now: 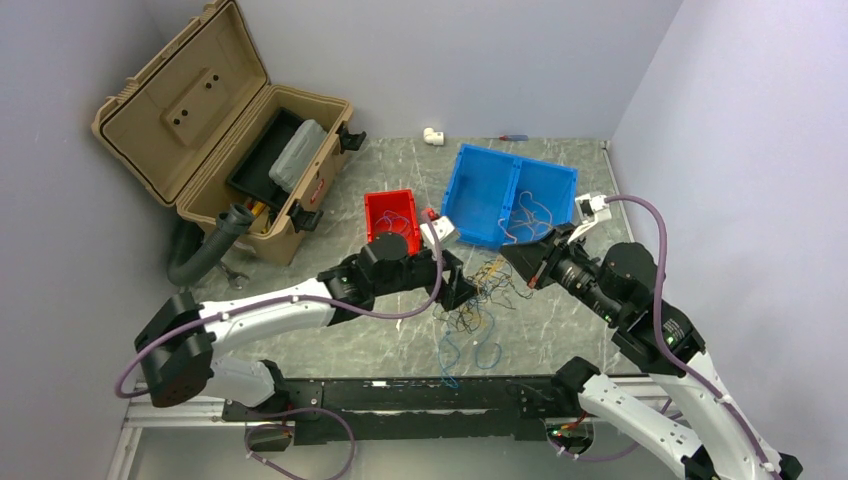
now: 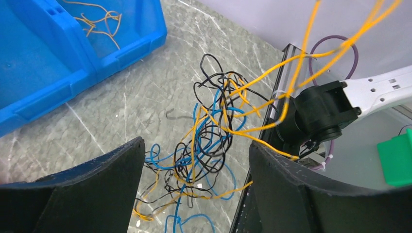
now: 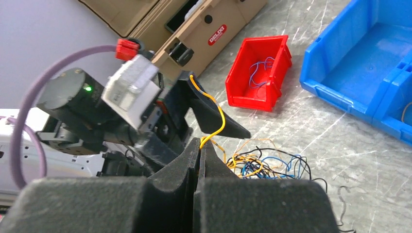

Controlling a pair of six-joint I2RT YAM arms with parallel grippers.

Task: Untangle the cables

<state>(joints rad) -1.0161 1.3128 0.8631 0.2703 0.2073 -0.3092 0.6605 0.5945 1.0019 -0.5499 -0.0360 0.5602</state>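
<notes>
The cables lie as a tangle of black, blue and yellow-orange wires on the grey table between the two arms. My left gripper is open high above the tangle's left side. In the left wrist view the tangle shows between its spread fingers, and yellow strands rise to the upper right. My right gripper is shut on a yellow wire that curves up past the left gripper's finger. In the right wrist view the tangle lies just beyond the jaws. My right gripper is at the tangle's upper right.
A blue bin behind the tangle holds a few loose wires. A red bin with purple and blue wires stands to its left. An open tan toolbox sits at the far left. A black rail runs along the near edge.
</notes>
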